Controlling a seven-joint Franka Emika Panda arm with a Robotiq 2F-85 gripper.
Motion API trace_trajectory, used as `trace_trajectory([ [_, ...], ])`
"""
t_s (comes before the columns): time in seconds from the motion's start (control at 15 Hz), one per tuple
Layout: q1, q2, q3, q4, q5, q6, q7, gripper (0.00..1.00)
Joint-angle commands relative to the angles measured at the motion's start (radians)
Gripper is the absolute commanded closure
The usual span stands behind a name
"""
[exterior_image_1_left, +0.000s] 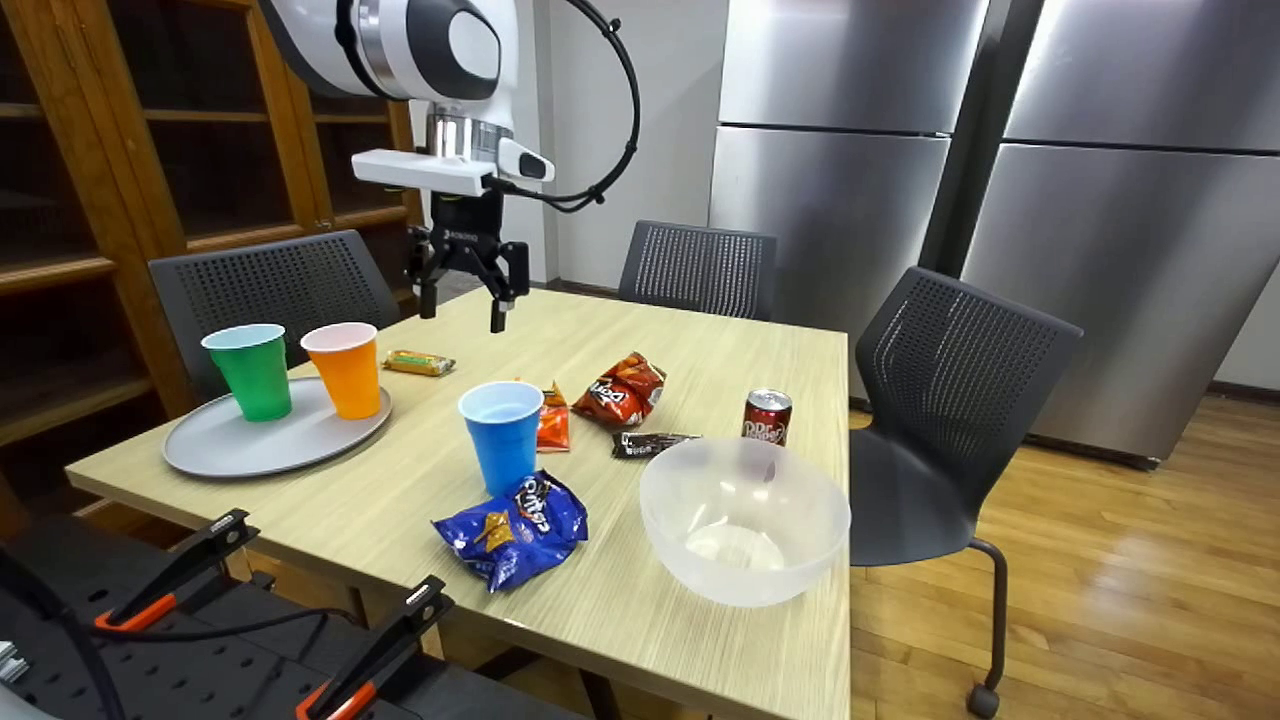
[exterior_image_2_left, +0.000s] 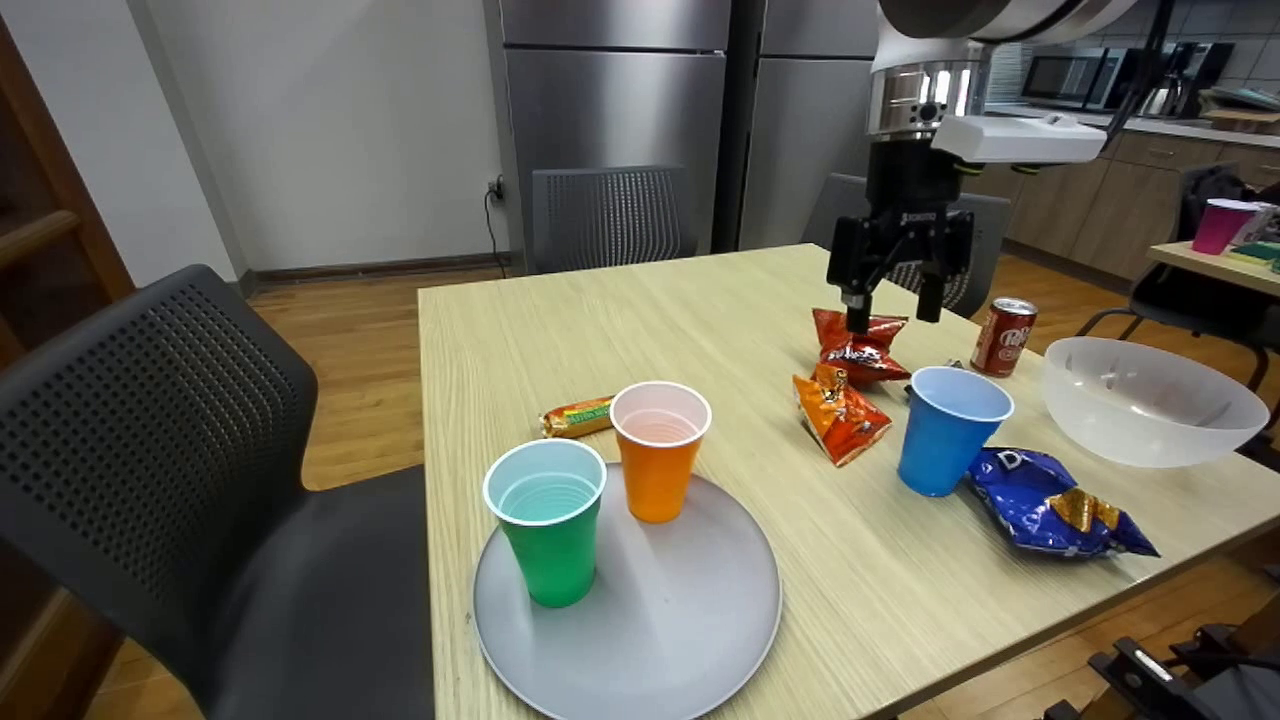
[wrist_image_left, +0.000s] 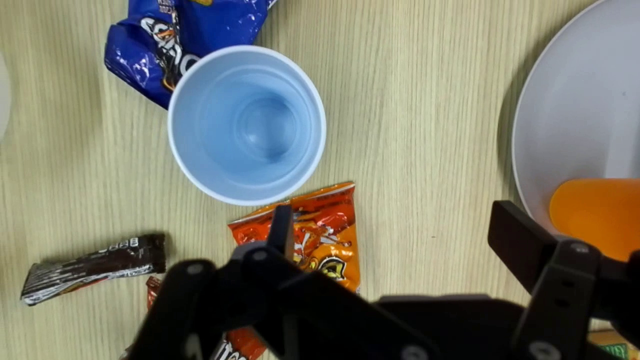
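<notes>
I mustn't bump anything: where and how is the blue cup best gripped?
Probably from above, pinching the blue cup at the rim facing the gray plate: it's upright, mouth open, so the hand could straddle its wall. The blue bag and orange bag crowd other sides.

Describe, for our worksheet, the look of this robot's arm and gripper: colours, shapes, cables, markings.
The arm is white and rounded, with dark panels and a silver collar. A black cable loops out beside a white, bar-shaped housing. The gripper is black, with small pale lettering and jointed, blocky fingers.
</notes>
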Motion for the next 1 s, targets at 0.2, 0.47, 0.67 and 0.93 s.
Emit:
trace_trajectory([
  [0.2, -0.014, -0.065, -0.021, -0.133, -0.054, 0.048, -0.009, 0.0],
  [0.47, -0.018, -0.058, -0.035, -0.174, -0.087, 0.073, -0.008, 0.0],
  [0.67, -0.02, -0.047, -0.041, -0.189, -0.101, 0.093, -0.009, 0.0],
  [0.93, -0.024, -0.025, -0.044, -0.185, -0.098, 0.111, -0.018, 0.0],
])
